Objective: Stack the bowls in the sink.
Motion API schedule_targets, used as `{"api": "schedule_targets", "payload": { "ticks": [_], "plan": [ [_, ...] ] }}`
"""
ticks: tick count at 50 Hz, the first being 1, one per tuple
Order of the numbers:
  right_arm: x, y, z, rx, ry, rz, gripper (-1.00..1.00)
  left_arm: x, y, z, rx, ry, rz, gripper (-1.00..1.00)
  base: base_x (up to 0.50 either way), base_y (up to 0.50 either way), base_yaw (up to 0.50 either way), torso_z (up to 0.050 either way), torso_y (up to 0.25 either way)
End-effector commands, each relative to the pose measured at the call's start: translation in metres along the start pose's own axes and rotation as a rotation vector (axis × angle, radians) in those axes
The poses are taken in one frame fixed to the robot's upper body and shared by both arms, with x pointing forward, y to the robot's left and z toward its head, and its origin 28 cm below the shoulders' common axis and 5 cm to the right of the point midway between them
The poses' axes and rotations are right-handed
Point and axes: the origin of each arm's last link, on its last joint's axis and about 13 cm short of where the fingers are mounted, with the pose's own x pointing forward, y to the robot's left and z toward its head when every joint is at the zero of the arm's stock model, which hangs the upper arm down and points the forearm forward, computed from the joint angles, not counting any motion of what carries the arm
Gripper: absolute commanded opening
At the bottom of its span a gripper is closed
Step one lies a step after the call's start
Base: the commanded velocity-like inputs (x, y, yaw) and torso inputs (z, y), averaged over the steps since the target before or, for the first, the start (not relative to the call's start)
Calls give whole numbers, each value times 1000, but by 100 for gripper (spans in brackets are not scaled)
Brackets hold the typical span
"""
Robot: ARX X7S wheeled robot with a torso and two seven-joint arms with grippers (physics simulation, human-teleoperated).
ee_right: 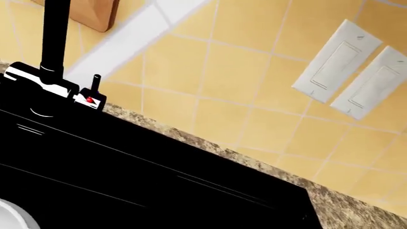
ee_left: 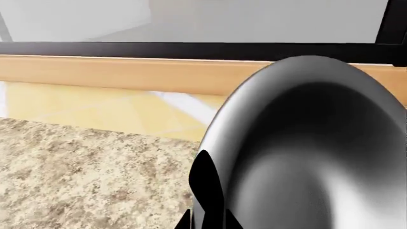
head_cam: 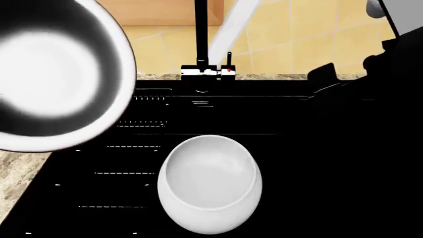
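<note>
The smaller bowl (head_cam: 56, 74), silvery-grey outside and inside, is lifted high over the left end of the sink (head_cam: 290, 148), close to the head camera. In the left wrist view my left gripper (ee_left: 210, 191) is shut on that bowl's (ee_left: 305, 143) rim, with one black finger (ee_left: 205, 176) lying over the edge. The larger white bowl (head_cam: 210, 183) sits upright on the sink floor near the front, and its edge (ee_right: 7, 217) shows in the right wrist view. My right arm (head_cam: 390, 54) hangs over the sink's right back corner. Its fingers are lost against the black basin.
The dark faucet (head_cam: 201, 49) with a chrome base stands at the sink's back middle. A ribbed drainboard (head_cam: 126, 173) lies left of the white bowl. Speckled granite counter (head_cam: 17, 173) borders the sink on the left. Two wall switches (ee_right: 356, 76) sit on the yellow tiled wall.
</note>
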Motion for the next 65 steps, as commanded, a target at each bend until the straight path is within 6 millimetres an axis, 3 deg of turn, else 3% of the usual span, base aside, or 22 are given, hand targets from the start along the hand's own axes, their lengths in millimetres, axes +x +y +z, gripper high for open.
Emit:
{"api": "schedule_targets", "payload": {
  "ticks": [1,19,27,42,65],
  "plan": [
    [-2,-4,-3,8,-7,-14,100,4,-5,2,-88,79,6,-100,0,0,0,0,0],
    [-1,-6,-8,5,1,-21,100,12,-17,1,-156,196,-35,-100,0,0,0,1,1],
    [-2,-6,-10,7,5,-24,100,20,-32,3,-181,210,-93,-100,0,0,0,0,0],
    [-22,-24,-11,23,-5,-85,100,41,-57,3,-160,210,-185,-100,0,0,0,0,1],
    [-26,-28,-11,23,-4,-103,100,56,-79,-6,-141,241,-210,-100,0,0,0,0,0]
  ]
}}
